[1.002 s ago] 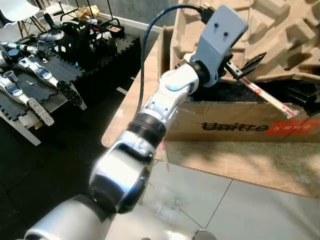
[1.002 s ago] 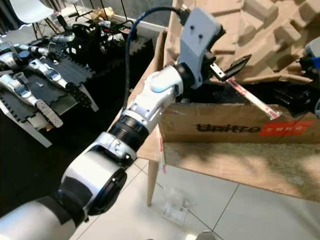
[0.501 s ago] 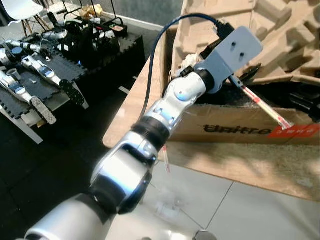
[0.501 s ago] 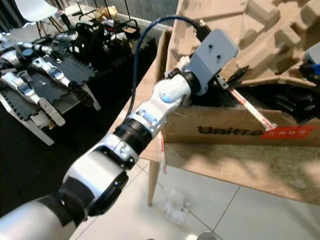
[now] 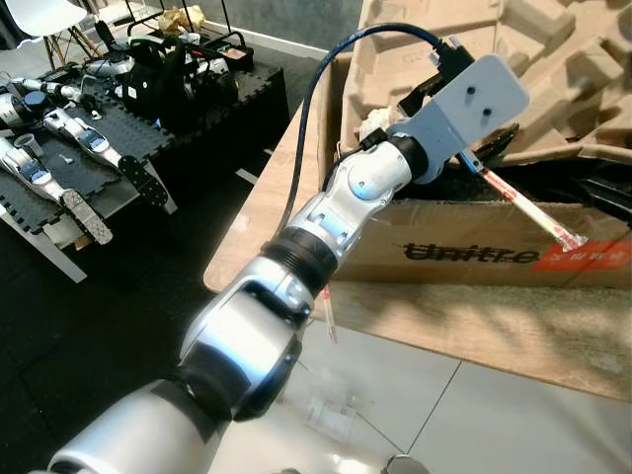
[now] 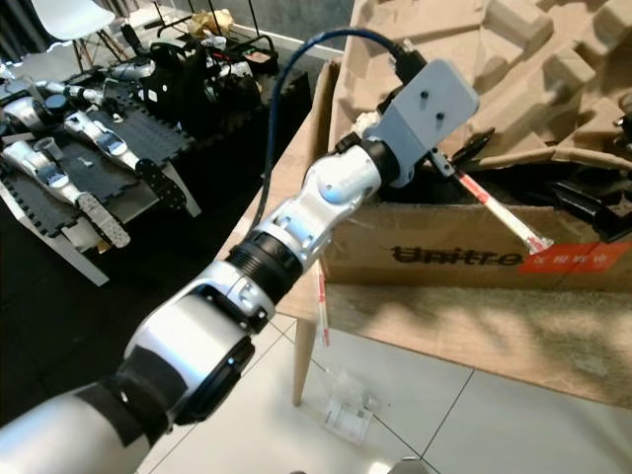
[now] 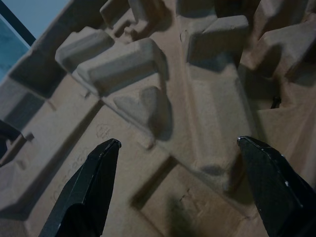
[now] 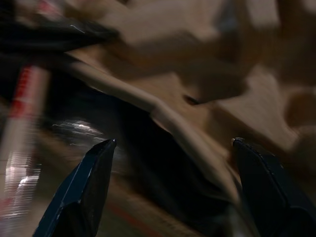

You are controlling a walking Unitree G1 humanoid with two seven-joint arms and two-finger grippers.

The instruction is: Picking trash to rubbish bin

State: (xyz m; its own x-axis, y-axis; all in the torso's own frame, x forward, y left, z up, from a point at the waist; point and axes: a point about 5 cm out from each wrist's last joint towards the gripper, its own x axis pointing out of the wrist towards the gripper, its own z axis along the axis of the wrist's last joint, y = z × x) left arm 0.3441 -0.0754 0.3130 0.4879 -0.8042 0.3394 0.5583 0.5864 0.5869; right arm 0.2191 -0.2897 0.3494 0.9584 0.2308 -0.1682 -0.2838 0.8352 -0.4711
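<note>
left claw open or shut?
Open. In the left wrist view the left claw has its two black fingers wide apart, with the moulded cardboard insert showing between them, nothing gripped.

A wooden desk (image 6: 286, 188) is standing on pale floor tiles (image 6: 494, 415) — sunlight is falling in patches across its top. Beyond the desk's far edge, the floor is lying dark (image 5: 89, 326), and a white chair (image 5: 39, 18) is standing further back — near the corner.
</note>
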